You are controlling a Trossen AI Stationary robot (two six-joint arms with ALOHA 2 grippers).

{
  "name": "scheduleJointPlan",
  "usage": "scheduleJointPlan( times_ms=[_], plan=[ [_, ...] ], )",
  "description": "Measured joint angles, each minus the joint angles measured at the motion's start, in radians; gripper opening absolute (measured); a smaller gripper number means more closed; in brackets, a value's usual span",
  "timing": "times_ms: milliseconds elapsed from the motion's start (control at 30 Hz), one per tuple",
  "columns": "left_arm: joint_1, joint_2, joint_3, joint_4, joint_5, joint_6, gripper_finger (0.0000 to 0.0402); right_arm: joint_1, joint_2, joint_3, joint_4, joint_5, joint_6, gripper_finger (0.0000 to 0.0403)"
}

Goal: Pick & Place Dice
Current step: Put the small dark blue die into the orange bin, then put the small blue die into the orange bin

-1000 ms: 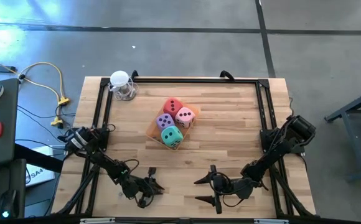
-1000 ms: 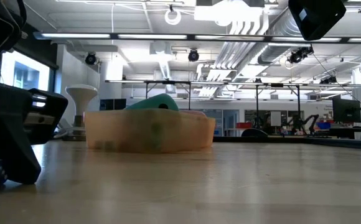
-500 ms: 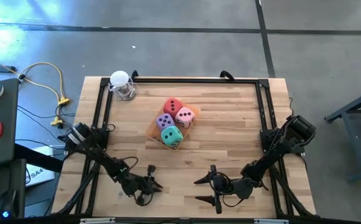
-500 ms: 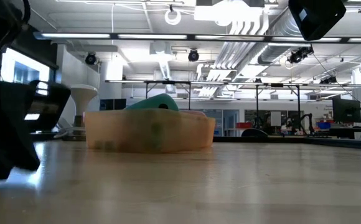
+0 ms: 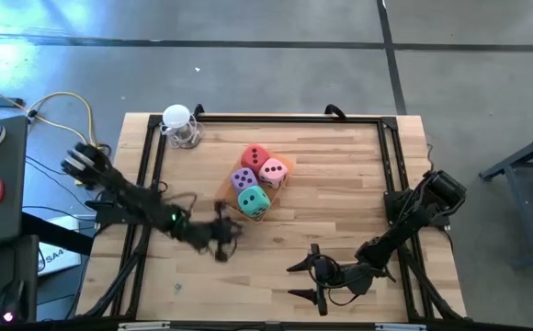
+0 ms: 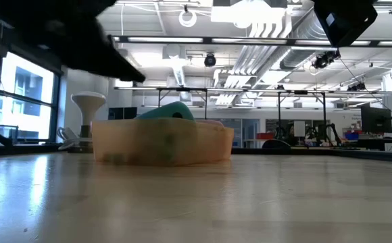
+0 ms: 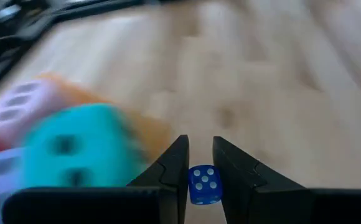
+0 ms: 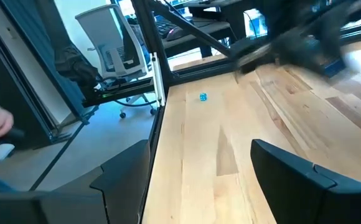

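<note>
Four big soft dice sit in the translucent orange tray [image 5: 288, 166] at mid-table: red [image 5: 255, 156], pink [image 5: 273, 171], purple [image 5: 243, 180] and teal [image 5: 254, 202]. In the low view the teal die [image 6: 166, 111] pokes above the tray's wall [image 6: 162, 143]. My left gripper [image 5: 221, 239] hovers just left of the tray's near corner, shut on a small blue die [image 7: 202, 185]. The left wrist view shows the teal die [image 7: 81, 146] and the pink die [image 7: 18, 106] close ahead. My right gripper [image 5: 305, 280] waits open near the table's near edge. My left gripper pinches the small blue die with white pips by two opposite faces [image 7: 193, 184], between its two fingers [image 7: 174, 165]. The fingers reach in from the table's left. The die is lifted clear of the table.
A second small blue die [image 8: 202, 96] lies on the wood near the table's left near corner [image 5: 176, 286]. A white round object [image 5: 179, 124] stands at the far left corner. Black frame rails [image 5: 391, 175] run along the table's sides and far edge.
My left gripper has risen from the table near the near edge and swung toward the far edge, up to the tray's near corner. In the low view it has left the tabletop. The dice in the tray have not moved.
</note>
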Motion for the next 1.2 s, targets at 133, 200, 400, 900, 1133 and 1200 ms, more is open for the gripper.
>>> scheduleJointPlan(
  times_ms=[133,200,400,900,1133,1200],
  plan=[
    [0.12,-0.116,0.001,-0.184,-0.006,-0.053,0.0058,0.0,0.0,0.0,-0.014,0.0,0.02,0.0272],
    [0.171,-0.142,0.001,-0.244,0.004,-0.07,0.0058,0.001,0.0,0.001,-0.024,0.0,0.042,0.0272],
    [0.275,-0.15,0.0,-0.351,0.119,-0.087,0.0064,0.005,0.0,0.0,-0.033,-0.001,0.052,0.0272],
    [0.33,-0.118,0.002,-0.362,0.149,-0.103,0.0091,0.003,0.032,0.0,-0.013,0.0,0.052,0.0272],
    [0.339,-0.095,0.002,-0.36,0.068,-0.117,0.018,0.003,0.032,0.0,-0.013,0.0,0.053,0.0272],
    [0.331,-0.095,0.002,-0.359,0.037,-0.122,0.0202,0.004,0.032,0.0,-0.013,0.0,0.054,0.0272]
  ],
)
